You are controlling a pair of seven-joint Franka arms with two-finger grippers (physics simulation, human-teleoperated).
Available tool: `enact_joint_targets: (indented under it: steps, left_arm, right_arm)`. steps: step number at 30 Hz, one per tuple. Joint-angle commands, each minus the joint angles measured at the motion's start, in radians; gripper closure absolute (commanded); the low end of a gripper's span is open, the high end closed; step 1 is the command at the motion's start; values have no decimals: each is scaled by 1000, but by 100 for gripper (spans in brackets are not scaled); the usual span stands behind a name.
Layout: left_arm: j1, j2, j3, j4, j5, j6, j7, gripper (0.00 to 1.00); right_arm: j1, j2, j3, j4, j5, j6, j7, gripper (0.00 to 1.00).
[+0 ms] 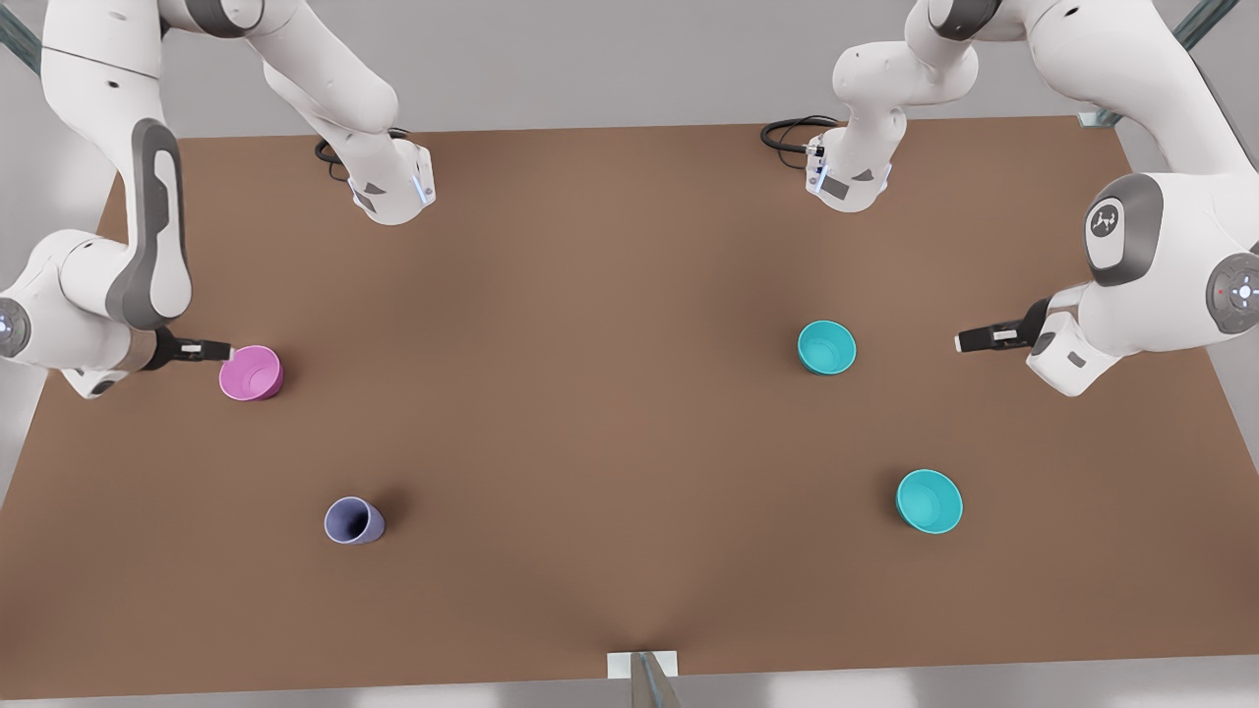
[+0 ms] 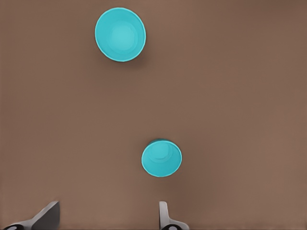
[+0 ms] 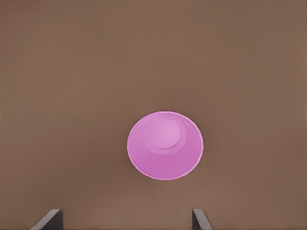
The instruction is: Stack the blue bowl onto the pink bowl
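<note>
Front view takes in the whole brown table (image 1: 629,246), with four vessels spread well apart on it. The right gripper (image 1: 221,350) hangs at the front view's left, its tip just beside the pink bowl (image 1: 252,373); the lavender-blue cup (image 1: 354,520) stands farther from it, nearer the table's front edge. The left gripper (image 1: 969,340) is at the front view's right, with the blue bowl (image 1: 826,347) a clear gap ahead of its tip and the wider-rimmed teal bowl (image 1: 929,501) off to one side of it.

From this view I cannot make out how the fingers stand. The wrist views settle that. In the left wrist view the two fingertips (image 2: 164,213) are spread wide with only table between them, the blue bowl (image 2: 161,158) upright just ahead of one of them, and the teal bowl (image 2: 120,34) well beyond. In the right wrist view the fingertips (image 3: 200,219) are likewise spread wide and hold nothing, and the pink bowl (image 3: 165,145) sits upright just ahead, off centre toward the right-hand one. Both bowls are empty.
</note>
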Motion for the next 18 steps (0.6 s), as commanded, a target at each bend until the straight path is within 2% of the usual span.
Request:
enact_joint_targets:
  steps: [1, 12, 15, 18]
  left_arm:
    - [0, -1, 0, 0, 1, -14, -11, 0]
    - [-6, -13, -3, -6, 2, -12, -12, 0]
    - [-6, -15, -3, -6, 1, -27, -12, 0]
    - [-6, -15, -3, -4, 1, -27, -12, 0]
  right_arm:
    - [-10, -4, 0, -21, -8, 120, -27, 0]
    - [-83, 96, 0, -42, -41, 345, -50, 0]
    - [-92, 90, 2, -171, -40, 503, -53, 0]
    - [-92, 100, 2, -199, -38, 543, -52, 0]
